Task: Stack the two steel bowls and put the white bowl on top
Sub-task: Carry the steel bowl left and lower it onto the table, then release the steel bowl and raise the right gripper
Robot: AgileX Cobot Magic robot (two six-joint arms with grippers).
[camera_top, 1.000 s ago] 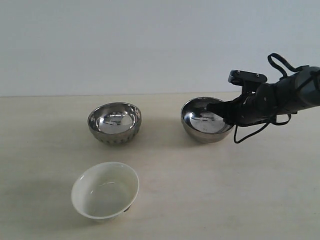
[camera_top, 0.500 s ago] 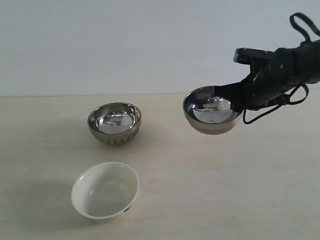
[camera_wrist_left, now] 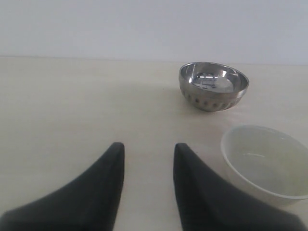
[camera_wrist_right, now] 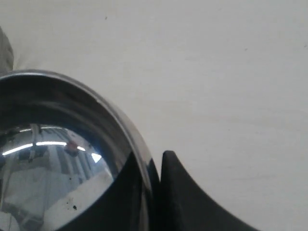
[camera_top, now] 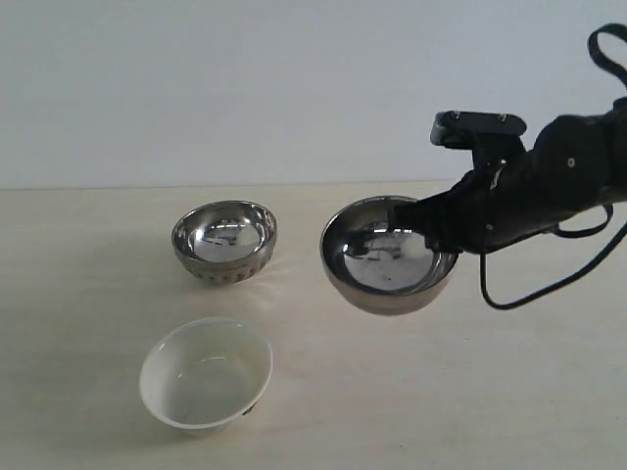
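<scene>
The smooth steel bowl (camera_top: 387,257) hangs above the table, tilted, with my right gripper (camera_top: 423,223) shut on its rim at the right side. In the right wrist view one finger lies inside the smooth steel bowl (camera_wrist_right: 57,154) and the other outside, my right gripper (camera_wrist_right: 150,166) pinching the wall. To its left the ribbed steel bowl (camera_top: 225,240) stands upright on the table, also seen as the ribbed steel bowl (camera_wrist_left: 213,85) from the left wrist. The white bowl (camera_top: 206,373) rests near the front. My left gripper (camera_wrist_left: 147,151) is open over bare table, beside the white bowl (camera_wrist_left: 267,161).
A pale wooden table (camera_top: 490,392) carries everything, with a plain light wall (camera_top: 294,88) behind it. A black cable (camera_top: 549,284) loops below the right arm.
The right gripper has lifted the smooth steel bowl off the table and carried it left toward the ribbed bowl, then a little lower. The ribbed and white bowls have not moved.
</scene>
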